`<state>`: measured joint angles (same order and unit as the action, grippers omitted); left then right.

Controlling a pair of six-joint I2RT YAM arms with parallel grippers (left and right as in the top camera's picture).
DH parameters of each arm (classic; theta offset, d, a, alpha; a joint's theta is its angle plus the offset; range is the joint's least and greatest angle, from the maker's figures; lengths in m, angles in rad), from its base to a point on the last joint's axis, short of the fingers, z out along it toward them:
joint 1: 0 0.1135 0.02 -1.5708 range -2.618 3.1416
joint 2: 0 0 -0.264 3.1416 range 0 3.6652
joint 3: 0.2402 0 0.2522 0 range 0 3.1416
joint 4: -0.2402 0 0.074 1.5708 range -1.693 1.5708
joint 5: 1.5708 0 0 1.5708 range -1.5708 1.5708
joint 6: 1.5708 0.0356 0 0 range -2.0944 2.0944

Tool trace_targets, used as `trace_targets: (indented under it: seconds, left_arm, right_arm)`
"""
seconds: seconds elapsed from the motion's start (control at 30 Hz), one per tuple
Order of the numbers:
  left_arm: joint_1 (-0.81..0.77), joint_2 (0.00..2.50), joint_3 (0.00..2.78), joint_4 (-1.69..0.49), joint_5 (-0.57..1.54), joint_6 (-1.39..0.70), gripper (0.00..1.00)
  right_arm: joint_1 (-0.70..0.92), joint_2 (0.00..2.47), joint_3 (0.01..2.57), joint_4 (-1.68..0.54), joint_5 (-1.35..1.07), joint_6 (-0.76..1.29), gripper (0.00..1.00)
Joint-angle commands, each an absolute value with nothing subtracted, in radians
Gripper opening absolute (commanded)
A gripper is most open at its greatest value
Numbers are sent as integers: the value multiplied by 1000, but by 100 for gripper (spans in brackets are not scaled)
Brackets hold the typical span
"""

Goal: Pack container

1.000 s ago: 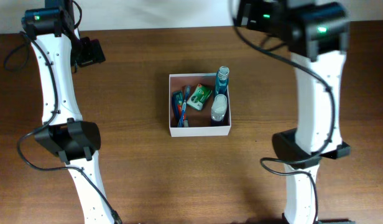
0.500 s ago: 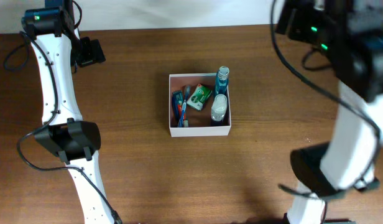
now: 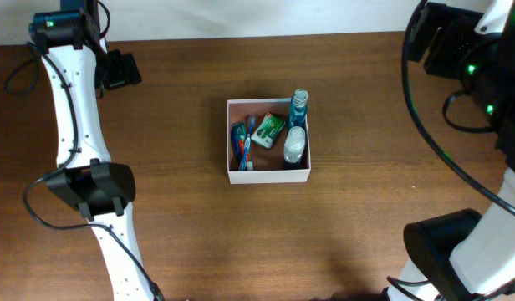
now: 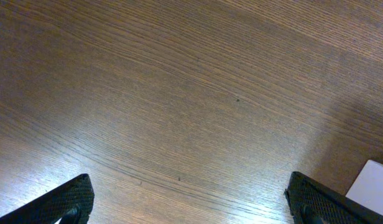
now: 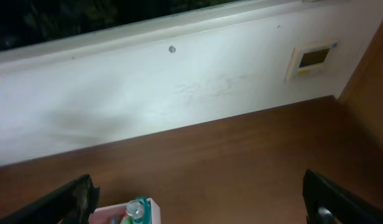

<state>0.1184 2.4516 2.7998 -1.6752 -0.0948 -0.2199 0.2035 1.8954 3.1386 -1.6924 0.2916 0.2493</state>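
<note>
Left jaws: wide open and empty. The two dark fingertips (image 4: 64, 200) stand at the bottom corners of the left wrist view, with only bare wood between them.
Right jaws: wide open too, holding nothing. Their fingertips (image 5: 70, 200) stand far apart at the bottom corners of the right wrist view.
Counter (image 3: 174, 209): brown wood with a fine grain.
Left arm (image 3: 73, 109): white, it runs along the left side of the counter up to the far left, well apart from the container.
Container (image 3: 268, 176): it sits near the middle of the counter, between the two arms and away from both jaws. It is a square, shallow box with white walls and a pinkish-brown inside. One white corner shows at the lower right edge of the left wrist view.
Tube (image 3: 238, 142): blue and red, it lies along the left wall inside the container. A thin blue item lies just beside it, too small to name.
Green packet (image 3: 269, 127): in the middle of the container, slightly tilted.
White bottle (image 3: 294, 146): it lies along the right wall inside.
Blue bottle (image 3: 299, 104): at the far right corner of the container, its cap over the far wall.
Right arm (image 3: 492, 75): raised at the far right, turned toward the wall.
Wall (image 5: 179, 93): white, behind the far edge of the counter, with a small pale panel (image 5: 313, 59) on it.
</note>
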Motion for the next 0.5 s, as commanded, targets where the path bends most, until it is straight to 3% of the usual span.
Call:
trace_targets:
  seconds: [0.0,0.33,0.47]
  left_arm:
    - [122,2414,2815,-1673,-102,-207,99]
    - [122,2414,2815,-1673,-102,-207,99]
    - [122,2414,2815,-1673,-102,-207,99]
  right_arm:
    - [200,1884,3140,-1699,310,65,98]
    - [200,1693,3128,-1699,357,31,98]
    - [200,1548,2954,-1699,368,30,98]
